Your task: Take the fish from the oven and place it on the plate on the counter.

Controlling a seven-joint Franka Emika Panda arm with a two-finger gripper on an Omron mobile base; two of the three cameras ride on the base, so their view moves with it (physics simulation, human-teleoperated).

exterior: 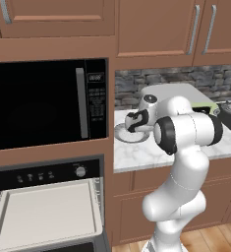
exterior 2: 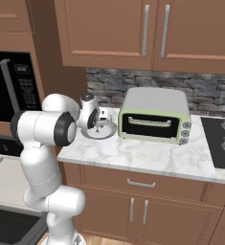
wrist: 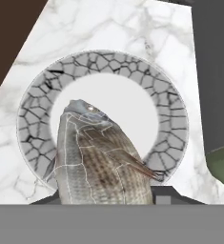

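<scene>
Over the plate [wrist: 104,86] hangs the claw [wrist: 106,198], and it pinches the fish [wrist: 96,162] between its half-spread jaws; the fish's body fills the gap, so the grip looks firm. In the hand view the fish runs lengthwise away from the claw, head [wrist: 82,110] farthest out and pointing at the plate's pale centre, tail end hidden down between the jaws. Its long axis thus lies along the claw's own line, and the head sits inside the plate's cracked grey rim, not past it. From the base views the gripper [exterior: 136,121] hovers low above the plate [exterior 2: 100,130], which rests on the counter [exterior 2: 147,158] just beside the toaster oven [exterior 2: 154,115]; whether the fish already touches the dish I cannot tell. To the left and below, the oven [exterior: 48,177] stands open with its cream tray [exterior: 45,214] bare. My judgement: what remains is to go straight down and let go, keeping clear of the toaster oven on the right side.
</scene>
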